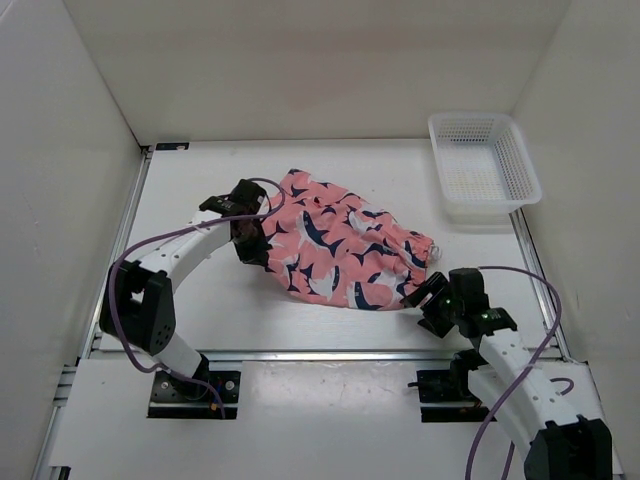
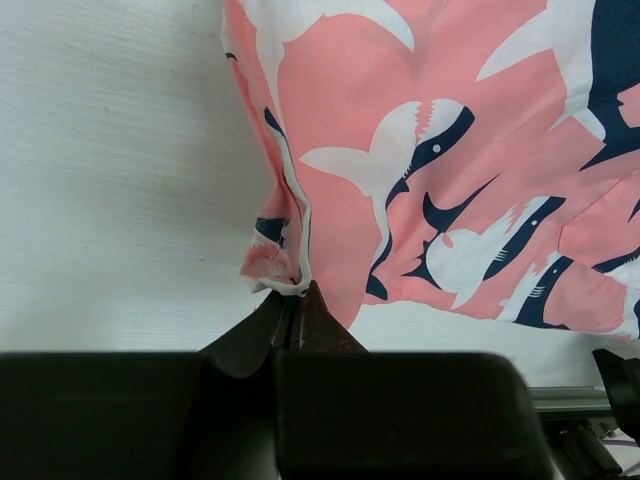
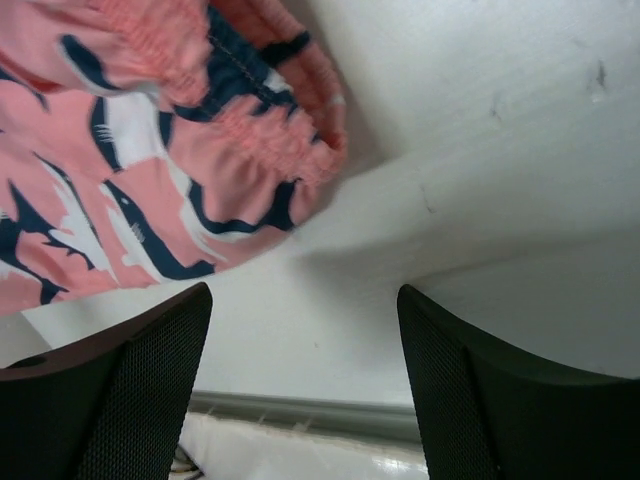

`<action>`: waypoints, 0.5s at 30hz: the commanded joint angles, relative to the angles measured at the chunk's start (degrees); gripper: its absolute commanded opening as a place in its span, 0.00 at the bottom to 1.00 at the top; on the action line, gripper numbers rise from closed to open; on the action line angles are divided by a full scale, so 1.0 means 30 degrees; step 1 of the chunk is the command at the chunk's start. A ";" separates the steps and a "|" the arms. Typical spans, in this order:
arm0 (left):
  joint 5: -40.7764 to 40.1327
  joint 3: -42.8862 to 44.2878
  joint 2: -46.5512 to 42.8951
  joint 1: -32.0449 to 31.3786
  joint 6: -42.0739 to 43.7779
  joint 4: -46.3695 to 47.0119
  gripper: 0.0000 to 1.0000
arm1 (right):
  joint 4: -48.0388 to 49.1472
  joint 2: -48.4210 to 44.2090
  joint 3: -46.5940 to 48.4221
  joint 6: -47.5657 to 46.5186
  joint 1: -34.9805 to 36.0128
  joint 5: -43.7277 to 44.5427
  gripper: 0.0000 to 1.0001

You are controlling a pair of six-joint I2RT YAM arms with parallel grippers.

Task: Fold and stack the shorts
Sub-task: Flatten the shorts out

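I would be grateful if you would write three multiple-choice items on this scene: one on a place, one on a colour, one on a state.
1. Where does the white basket stand?
A. far right corner of the table
B. near left corner
C. near middle

2. What ground colour have the shorts?
A. green
B. coral pink
C. grey

3. How are the fingers of the right gripper?
A. shut on the shorts
B. shut on the basket
C. open, empty

Key: 1 A, the top view shows it far right; 2 B, pink between navy-and-white sharks; 3 C, a wide gap with nothing between them.
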 commanded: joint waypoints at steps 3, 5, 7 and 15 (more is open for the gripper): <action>0.0006 0.0604 -0.0424 -0.0162 0.0158 0.0243 0.10 | 0.2063 -0.0936 -0.1138 0.1471 -0.0193 0.0970 0.78; 0.0004 0.0606 -0.0221 -0.0162 0.0158 0.0243 0.10 | 0.2268 -0.0091 -0.1138 0.1471 -0.0193 0.1819 0.74; 0.0004 0.0811 -0.0045 -0.0162 0.0158 0.0243 0.10 | 0.2444 0.0761 -0.0701 0.1471 -0.0193 0.2522 0.68; -0.0346 0.1572 0.0133 0.0012 0.0332 -0.0343 0.10 | 0.4756 0.5068 0.0618 0.1296 -0.0193 0.3258 0.61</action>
